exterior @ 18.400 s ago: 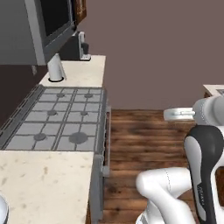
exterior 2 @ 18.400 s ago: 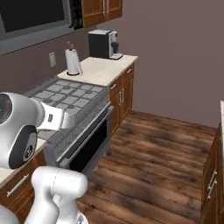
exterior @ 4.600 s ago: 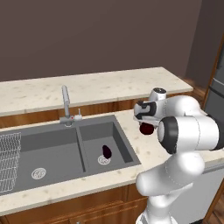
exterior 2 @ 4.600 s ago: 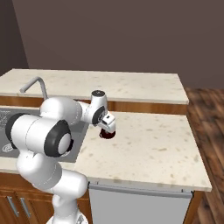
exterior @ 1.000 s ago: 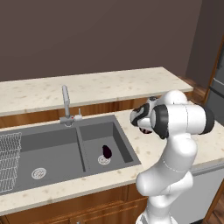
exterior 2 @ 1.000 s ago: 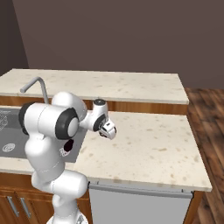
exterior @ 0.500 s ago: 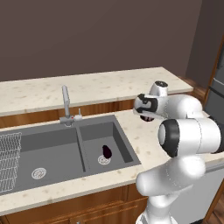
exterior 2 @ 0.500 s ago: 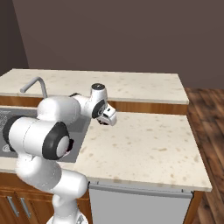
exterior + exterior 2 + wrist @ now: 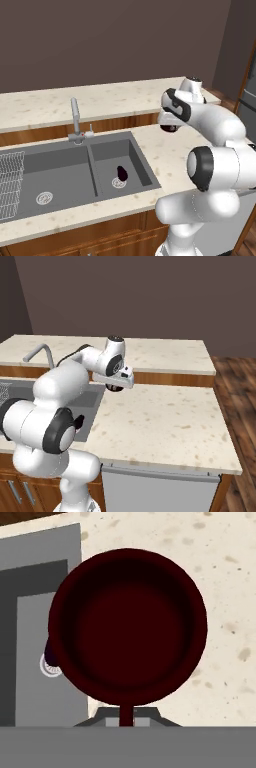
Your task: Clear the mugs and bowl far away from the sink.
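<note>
Above counter (image 9: 170,421) beside sink (image 9: 65,170) edge, jaws clamped on maroon mug (image 9: 127,627).

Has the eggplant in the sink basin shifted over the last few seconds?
No. The eggplant lies beside the same drain in the sink.

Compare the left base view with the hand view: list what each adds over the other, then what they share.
Left base view: the faucet, the wire rack, the left basin's drain and the arm reaching over the counter.
Hand view: the held mug seen from straight above, its dark maroon inside empty and its handle pointing to the bottom edge.
Both: the held mug, the sink, the counter, and the eggplant at the right basin's drain.
</note>
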Tool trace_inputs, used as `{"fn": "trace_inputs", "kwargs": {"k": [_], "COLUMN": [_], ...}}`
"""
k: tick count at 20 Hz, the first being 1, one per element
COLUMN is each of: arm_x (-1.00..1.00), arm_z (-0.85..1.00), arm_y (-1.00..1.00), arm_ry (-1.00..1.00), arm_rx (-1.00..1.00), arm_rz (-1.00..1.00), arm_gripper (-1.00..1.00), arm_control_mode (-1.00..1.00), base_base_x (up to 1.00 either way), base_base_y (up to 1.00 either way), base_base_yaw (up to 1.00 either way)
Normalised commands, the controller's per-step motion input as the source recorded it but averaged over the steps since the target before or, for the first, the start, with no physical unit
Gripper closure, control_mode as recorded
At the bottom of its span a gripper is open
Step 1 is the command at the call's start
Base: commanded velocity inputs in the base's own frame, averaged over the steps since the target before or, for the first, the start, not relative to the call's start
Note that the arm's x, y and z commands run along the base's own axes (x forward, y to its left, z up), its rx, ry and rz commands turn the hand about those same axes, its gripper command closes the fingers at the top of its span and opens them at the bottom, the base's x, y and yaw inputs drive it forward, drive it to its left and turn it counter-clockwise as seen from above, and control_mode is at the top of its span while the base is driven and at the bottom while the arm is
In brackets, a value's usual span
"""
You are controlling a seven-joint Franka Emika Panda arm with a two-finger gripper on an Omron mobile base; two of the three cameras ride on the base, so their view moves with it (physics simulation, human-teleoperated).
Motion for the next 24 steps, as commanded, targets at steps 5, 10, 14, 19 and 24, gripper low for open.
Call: {"fn": "trace_inputs", "kwargs": {"k": [5,10,14,19,24], "arm_x": [-0.46,-0.42,-0.32,-0.11,-0.17], "arm_z": [0.27,0.04,0.04,0.3,0.79], "arm_y": [0.0,0.0,0.0,0.0,-0.03], "arm_ry": [-0.07,-0.06,-0.08,-0.01,-0.01], "arm_rx": [-0.08,0.0,0.0,0.02,0.05], "arm_rz": [0.16,0.01,0.0,0.0,0.0], "arm_gripper": [1.0,1.0,1.0,1.0,1.0], "arm_control_mode": [-1.0,-1.0,-1.0,-1.0,-1.0], "base_base_x": [0.0,0.0,0.0,0.0,0.0], "base_base_y": [0.0,0.0,0.0,0.0,0.0], "base_base_yaw": [0.0,0.0,0.0,0.0,0.0]}}
